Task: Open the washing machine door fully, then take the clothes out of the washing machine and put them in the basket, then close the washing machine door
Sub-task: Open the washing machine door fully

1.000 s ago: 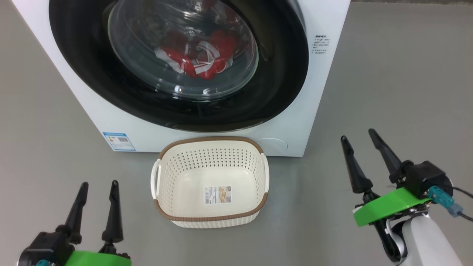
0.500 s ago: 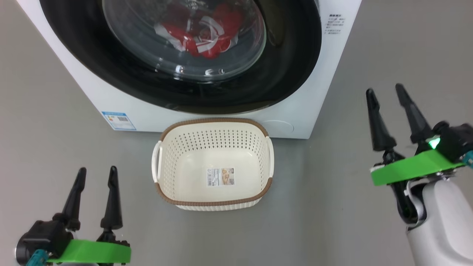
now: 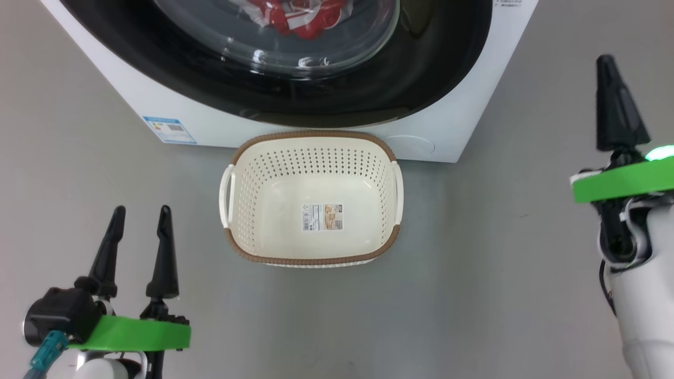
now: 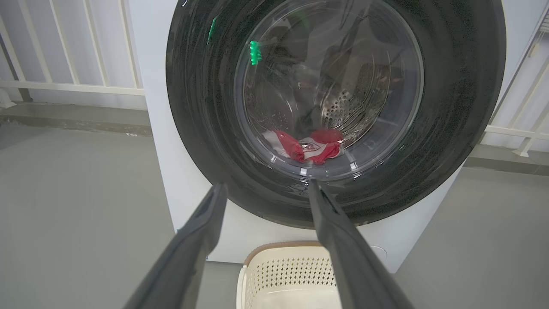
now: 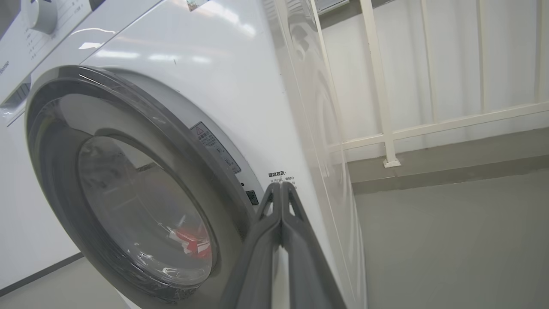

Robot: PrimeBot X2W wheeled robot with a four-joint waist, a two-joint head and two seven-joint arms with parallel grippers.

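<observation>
Washer shut, basket in front of it, one claw spread and one pinched.

At the lower left of the head view, the left claw hovers over the grey floor, its two fingers spread apart and holding nothing. In the middle, the basket stands on the floor just in front of the washing machine. The washing machine door lies shut, and the clothes lie in the drum behind its glass. At the right, the right claw is raised near the machine's right front corner, fingers pressed together on nothing.
</observation>
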